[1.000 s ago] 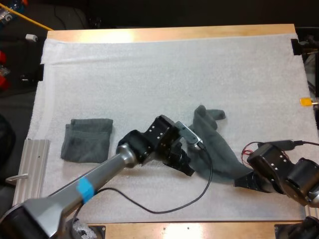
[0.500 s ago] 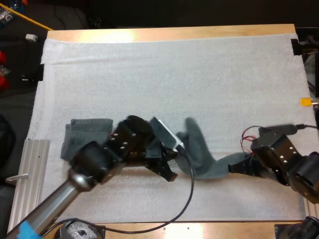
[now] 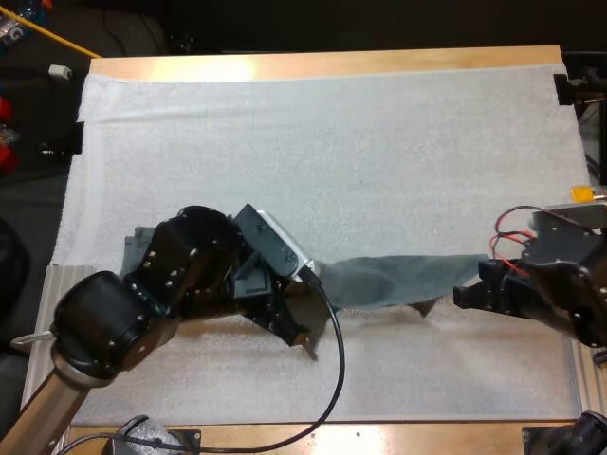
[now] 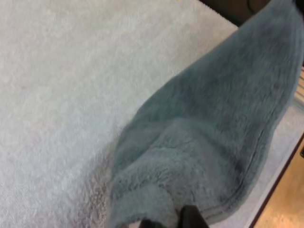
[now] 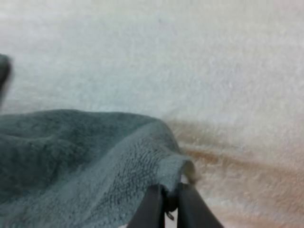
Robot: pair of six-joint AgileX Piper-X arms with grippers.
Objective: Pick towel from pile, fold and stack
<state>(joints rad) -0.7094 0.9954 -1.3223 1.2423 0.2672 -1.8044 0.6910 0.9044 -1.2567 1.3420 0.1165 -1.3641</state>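
A dark grey-green towel (image 3: 394, 281) hangs stretched between my two grippers, above the front half of the white mat (image 3: 332, 142). My left gripper (image 3: 305, 343) is shut on the towel's left corner; in the left wrist view the towel (image 4: 213, 137) spreads away from the pinched corner at the gripper (image 4: 172, 221). My right gripper (image 3: 462, 297) is shut on the towel's right corner, and in the right wrist view the towel (image 5: 80, 156) bunches at the gripper (image 5: 167, 203). A folded towel (image 3: 142, 248) lies on the mat's left side, mostly hidden behind my left arm.
A ribbed metal plate (image 3: 43, 332) lies off the mat's left edge beside the folded towel. The wooden table edge (image 3: 379, 438) runs along the front. The far half of the mat is bare.
Both grippers moved apart, the left one leftward and the right one upward, pulling the crumpled towel into a taut, flat band. The left arm now covers most of the folded towel.
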